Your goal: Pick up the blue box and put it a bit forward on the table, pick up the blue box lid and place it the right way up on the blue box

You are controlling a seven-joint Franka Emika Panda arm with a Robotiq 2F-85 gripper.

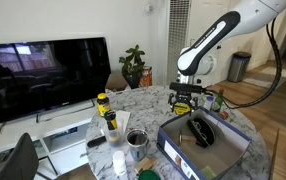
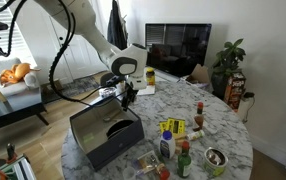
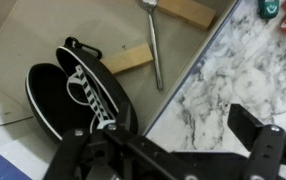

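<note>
The gripper (image 3: 173, 152) is spread wide w/ nothing between its fingers, hovering over a short wall of the blue box (image 2: 108, 150), approx. where grey interior meets marble in the wrist view. The box sits on the table (image 1: 148, 105) near its edge and isn't empty: a black pouch (image 3: 78, 90), two wooden blocks (image 3: 128, 62) and a metal utensil (image 3: 155, 45) lie loose inside. The blue box lid can't be picked out for sure in any view. Likely risks: pinching one thin cardboard wall may flex it, so the box tips or slips out; loose contents could slide and shift the weight; the inner finger might snag the pouch on descent; and the bottles (image 2: 170, 145) stand close enough to get knocked if the box swings while moved fwd.
</note>
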